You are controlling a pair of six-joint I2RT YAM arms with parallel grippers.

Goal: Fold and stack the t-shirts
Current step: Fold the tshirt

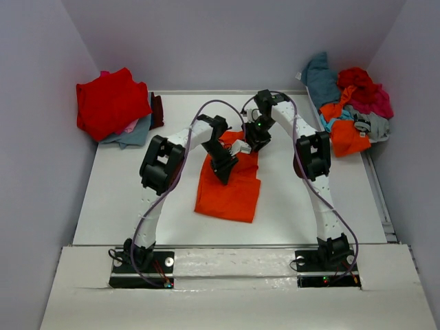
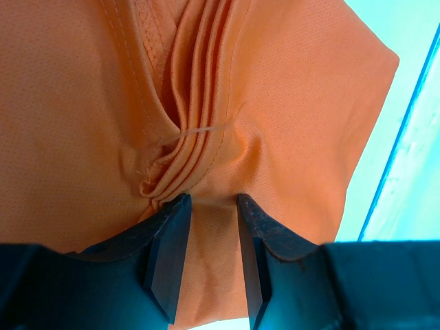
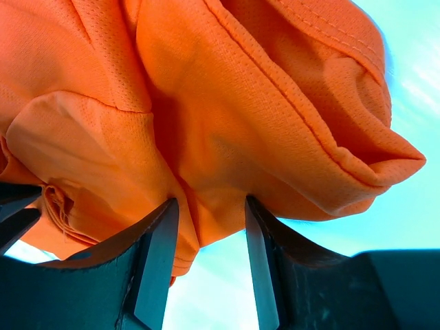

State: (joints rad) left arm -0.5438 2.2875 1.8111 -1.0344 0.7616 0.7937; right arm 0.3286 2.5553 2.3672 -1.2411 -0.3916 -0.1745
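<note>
1 orange t-shirt between left fingers, also between right fingers

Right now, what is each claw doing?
Left gripper: part open around the orange t-shirt.
Right gripper: around the same shirt; grip cannot be told.

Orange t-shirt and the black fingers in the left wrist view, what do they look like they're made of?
Orange t-shirt: thin knit mesh, probably synthetic sports fabric, matte; a fine pinhole grid shows, with stitched seams and soft gathers. Fingers: hard, dark, likely moulded plastic, though coated metal can't be excluded; straight rigid edges, dull sheen.
</note>
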